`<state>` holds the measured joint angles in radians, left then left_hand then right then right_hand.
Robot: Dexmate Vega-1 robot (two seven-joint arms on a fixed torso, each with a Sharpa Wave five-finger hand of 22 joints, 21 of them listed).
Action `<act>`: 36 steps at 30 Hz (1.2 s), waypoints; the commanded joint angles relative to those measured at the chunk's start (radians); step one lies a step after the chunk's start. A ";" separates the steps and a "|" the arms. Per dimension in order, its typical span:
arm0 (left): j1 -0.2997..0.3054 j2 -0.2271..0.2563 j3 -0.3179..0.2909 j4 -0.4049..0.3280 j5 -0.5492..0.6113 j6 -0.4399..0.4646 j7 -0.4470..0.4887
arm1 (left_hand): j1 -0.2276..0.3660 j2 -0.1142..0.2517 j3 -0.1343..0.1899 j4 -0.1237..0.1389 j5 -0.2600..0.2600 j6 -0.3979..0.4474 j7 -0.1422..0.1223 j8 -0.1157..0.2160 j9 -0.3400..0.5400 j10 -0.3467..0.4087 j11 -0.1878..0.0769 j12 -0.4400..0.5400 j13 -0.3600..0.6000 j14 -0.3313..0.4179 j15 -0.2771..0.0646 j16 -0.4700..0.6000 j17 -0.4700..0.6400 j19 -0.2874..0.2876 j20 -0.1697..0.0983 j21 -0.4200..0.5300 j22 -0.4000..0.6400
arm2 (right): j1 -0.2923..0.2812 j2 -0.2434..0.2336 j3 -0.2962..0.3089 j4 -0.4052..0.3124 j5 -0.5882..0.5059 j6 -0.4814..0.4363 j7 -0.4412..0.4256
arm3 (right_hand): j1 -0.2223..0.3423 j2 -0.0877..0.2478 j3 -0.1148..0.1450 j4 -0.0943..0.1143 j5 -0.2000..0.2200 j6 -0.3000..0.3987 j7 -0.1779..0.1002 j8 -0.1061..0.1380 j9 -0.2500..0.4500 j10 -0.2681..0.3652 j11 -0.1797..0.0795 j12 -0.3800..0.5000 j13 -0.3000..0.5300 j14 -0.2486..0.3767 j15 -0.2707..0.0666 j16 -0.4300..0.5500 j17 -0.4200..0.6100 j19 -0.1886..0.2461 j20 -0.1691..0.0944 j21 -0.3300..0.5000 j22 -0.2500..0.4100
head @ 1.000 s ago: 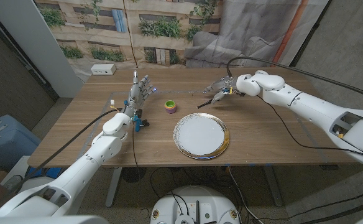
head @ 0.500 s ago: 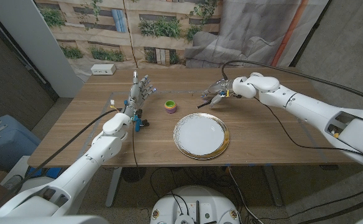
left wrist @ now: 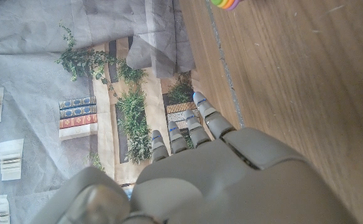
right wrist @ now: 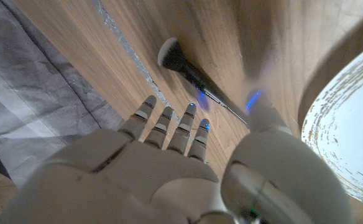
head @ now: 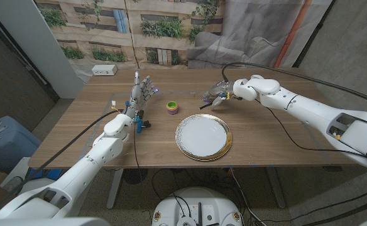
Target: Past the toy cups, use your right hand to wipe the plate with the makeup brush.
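Note:
A black makeup brush (head: 206,104) lies on the wood just beyond the white gold-rimmed plate (head: 203,137), its bristle head (right wrist: 169,53) pointing away from the plate rim (right wrist: 346,140). My right hand (head: 221,93) hovers over the handle end, fingers (right wrist: 169,124) on one side and thumb (right wrist: 261,109) on the other, spread, with no grip that I can see. The stacked toy cups (head: 171,107) stand left of the brush; their edge (left wrist: 226,3) shows in the left wrist view. My left hand (head: 141,91) stands upright with fingers apart, holding nothing.
A white box (head: 104,70) sits at the table's far left corner. Black cables trail over the table behind my right arm (head: 309,113) and along the left arm. A printed backdrop and grey sheeting hang behind the far edge.
My right hand has moved left and lower, coming over the brush's handle. The brush, plate, cups and left hand have stayed put.

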<state>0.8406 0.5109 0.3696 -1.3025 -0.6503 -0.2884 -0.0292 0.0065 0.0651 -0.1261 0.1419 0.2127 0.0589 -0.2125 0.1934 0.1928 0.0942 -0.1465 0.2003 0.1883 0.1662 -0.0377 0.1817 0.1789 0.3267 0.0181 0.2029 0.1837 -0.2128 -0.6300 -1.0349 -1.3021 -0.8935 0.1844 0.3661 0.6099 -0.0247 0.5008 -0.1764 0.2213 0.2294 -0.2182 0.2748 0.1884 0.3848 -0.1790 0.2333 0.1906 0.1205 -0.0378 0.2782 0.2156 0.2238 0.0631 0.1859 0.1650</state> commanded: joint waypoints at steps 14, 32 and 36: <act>0.000 0.000 0.000 0.000 0.000 0.000 0.000 | -0.001 0.015 -0.002 0.007 0.004 -0.002 -0.008 0.003 0.002 0.001 -0.010 0.007 0.003 0.007 -0.014 0.003 0.002 0.008 0.000 0.007 0.005 | -0.031 0.005 0.002 -0.012 -0.022 -0.017 -0.073 | 0.054 0.027 -0.006 0.006 -0.024 0.174 -0.002 0.065 0.014 0.144 -0.037 -0.001 0.004 0.087 -0.064 0.044 0.011 0.059 -0.025 0.011 0.003; 0.000 0.000 0.000 0.000 0.000 0.000 0.000 | -0.001 0.015 -0.002 0.007 0.004 -0.002 -0.008 0.003 0.002 0.002 -0.011 0.008 0.003 0.008 -0.013 0.003 0.002 0.008 0.000 0.007 0.005 | -0.041 0.014 -0.007 0.003 -0.034 -0.029 -0.142 | 0.125 0.080 -0.018 0.006 -0.017 0.276 -0.003 0.092 0.013 0.259 -0.042 -0.008 0.010 0.156 -0.131 0.083 0.024 0.084 -0.056 0.007 0.003; 0.000 0.000 0.000 0.000 0.000 0.000 0.000 | -0.001 0.015 -0.002 0.007 0.004 -0.002 -0.008 0.003 0.002 0.001 -0.011 0.007 0.003 0.008 -0.013 0.004 0.002 0.008 0.001 0.007 0.005 | -0.050 0.009 -0.007 0.006 -0.041 -0.024 -0.185 | 0.159 0.081 -0.048 0.006 -0.021 0.365 -0.004 0.132 0.027 0.331 -0.043 -0.015 0.011 0.188 -0.140 0.107 0.034 0.105 -0.060 0.008 0.003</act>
<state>0.8406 0.5110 0.3696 -1.3026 -0.6503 -0.2883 -0.0291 0.0065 0.0651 -0.1261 0.1419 0.2127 0.0589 -0.2125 0.1934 0.1928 0.0942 -0.1464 0.2003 0.1883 0.1662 -0.0377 0.1817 0.1789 0.3267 0.0180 0.2029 0.1837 -0.2479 -0.6157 -1.0390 -1.3011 -0.9212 0.1614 0.2508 0.7468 0.0542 0.4666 -0.1714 0.1973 0.5453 -0.2214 0.3836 0.2054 0.6813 -0.2206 0.2274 0.1984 0.2912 -0.0398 0.3715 0.2415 0.3120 0.0038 0.1935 0.1650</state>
